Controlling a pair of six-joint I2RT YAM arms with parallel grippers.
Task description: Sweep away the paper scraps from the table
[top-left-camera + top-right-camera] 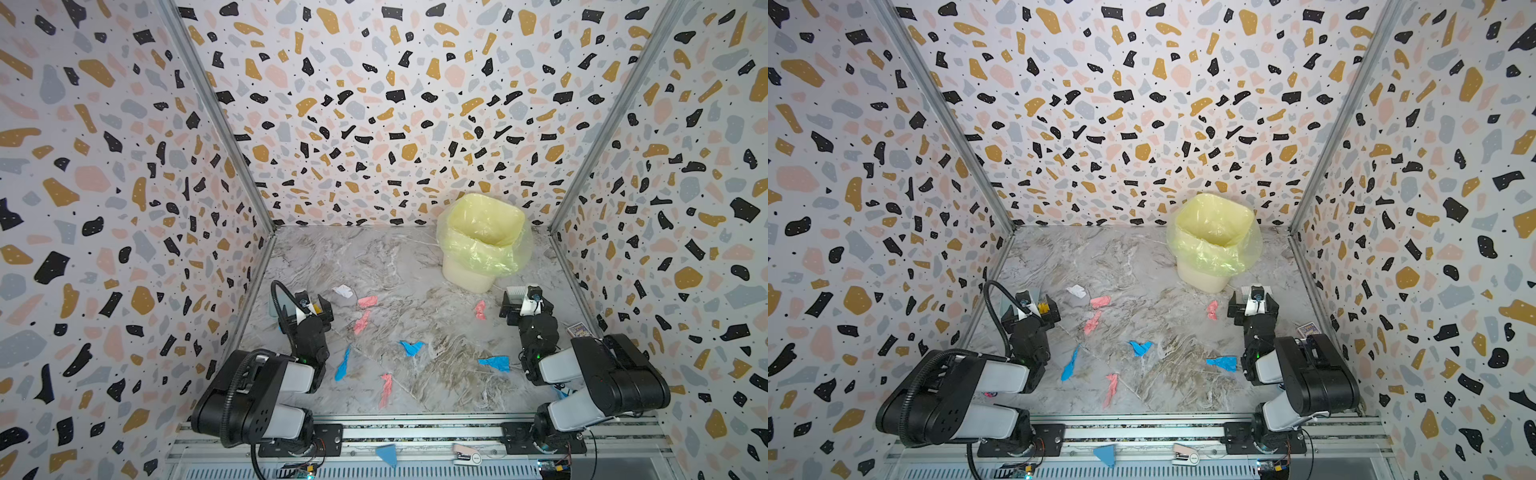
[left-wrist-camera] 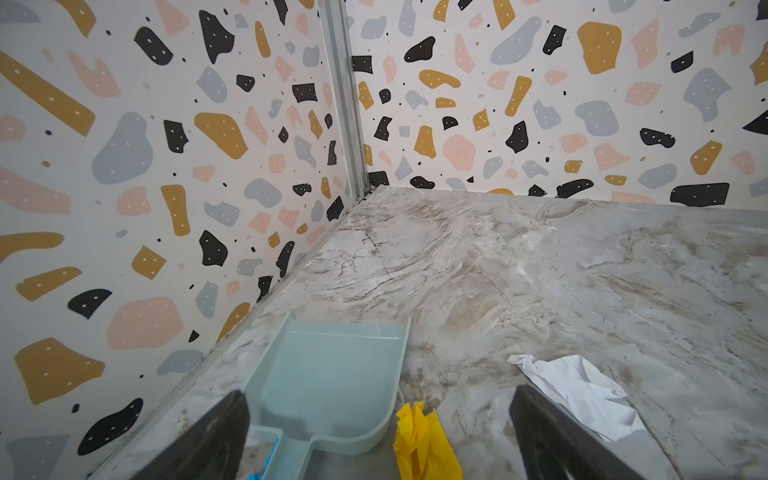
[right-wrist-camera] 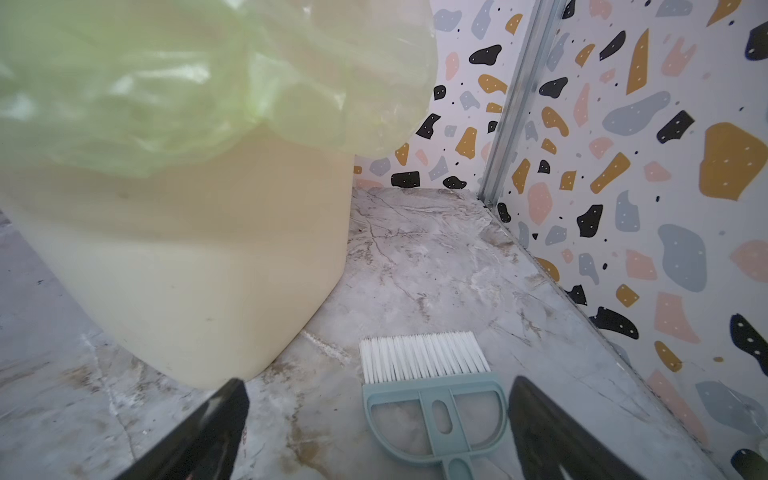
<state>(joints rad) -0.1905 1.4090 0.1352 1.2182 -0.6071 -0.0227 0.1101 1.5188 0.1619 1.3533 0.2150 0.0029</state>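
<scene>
Rightward, printed card box [image 1: 578,331] (its lettering blurred) on marble table [image 1: 415,257]

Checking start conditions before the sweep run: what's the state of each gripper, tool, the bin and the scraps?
left gripper: open, holding nothing, above the dustpan.
right gripper: open, holding nothing, above the brush.
dustpan: flat on the table, empty, ungripped.
brush: flat on the table, ungripped.
bin: upright, bag-lined, top open.
paper scraps: scattered on the table, unswept.
</scene>
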